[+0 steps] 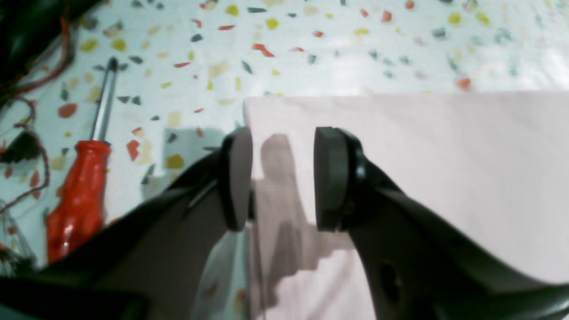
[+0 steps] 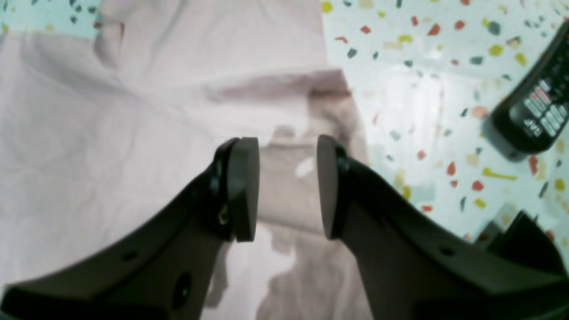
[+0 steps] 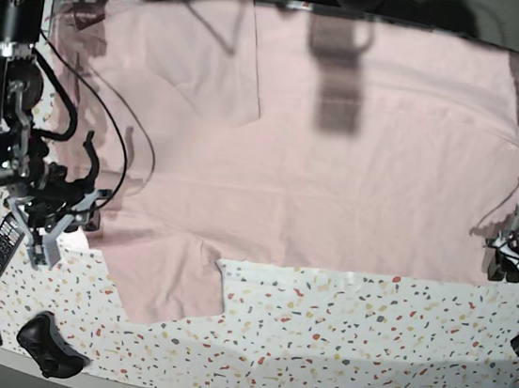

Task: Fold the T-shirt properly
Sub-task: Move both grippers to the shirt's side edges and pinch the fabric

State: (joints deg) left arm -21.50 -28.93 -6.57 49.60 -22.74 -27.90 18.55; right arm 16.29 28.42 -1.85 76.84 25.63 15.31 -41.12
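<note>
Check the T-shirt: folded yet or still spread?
Mostly spread. The T-shirt lies flat and wide across the terrazzo table, one sleeve sticking out at the near edge; only a flap at the far corner is turned over.

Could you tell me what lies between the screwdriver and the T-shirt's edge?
Only bare tabletop separates the screwdriver from the T-shirt, shown in the left wrist view.

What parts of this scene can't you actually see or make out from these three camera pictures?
- T-shirt: the lettered side is hidden; only plain pink shows in any view.
- Its far edge in the base view is partly obscured by dark shadows.
- Remote control: the right wrist view blurs its button labels.
- Screwdriver: its handle end is covered by the left end effector.
- Left end effector in the base view: lost in cables at the frame edge.
</note>
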